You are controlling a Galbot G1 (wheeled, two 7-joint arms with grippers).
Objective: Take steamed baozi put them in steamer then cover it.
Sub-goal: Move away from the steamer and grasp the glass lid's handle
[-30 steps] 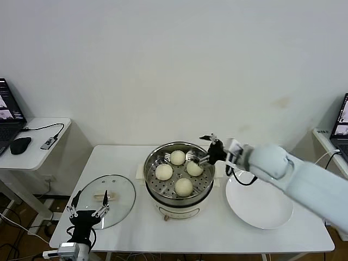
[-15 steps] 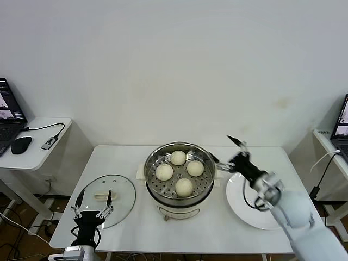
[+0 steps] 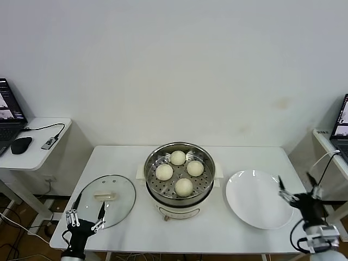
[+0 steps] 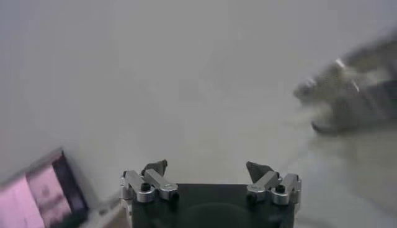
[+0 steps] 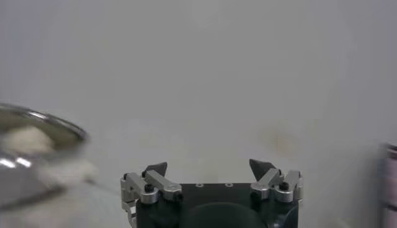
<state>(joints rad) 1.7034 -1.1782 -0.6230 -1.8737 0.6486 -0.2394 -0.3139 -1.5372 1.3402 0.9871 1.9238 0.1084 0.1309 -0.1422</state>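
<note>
The steel steamer (image 3: pixel 207 163) stands open at the table's middle, with several cream-white baozi (image 3: pixel 184 186) on its perforated tray. The glass cover (image 3: pixel 117 204) lies flat on the table to the steamer's left, its cream handle (image 3: pixel 105 194) facing up. My left gripper (image 3: pixel 85 217) is open and empty at the table's near-left edge, over the cover's near rim. My right gripper (image 3: pixel 297 187) is open and empty at the near-right edge, beside the plate. The left wrist view shows its gripper (image 4: pixel 206 168) open. The right wrist view shows its gripper (image 5: pixel 209 166) open, with the steamer (image 5: pixel 37 124) off to one side.
An empty flat white plate (image 3: pixel 255 198) lies right of the steamer. A side table (image 3: pixel 32 155) at the left holds a laptop, a mouse (image 3: pixel 20 144) and a cable. Another laptop (image 3: pixel 341 125) stands at the far right. A white wall rises behind the table.
My right arm has drawn back from over the steamer, past the plate, to the table's near-right edge. The left gripper has stayed almost in place. The baozi and cover have not moved.
</note>
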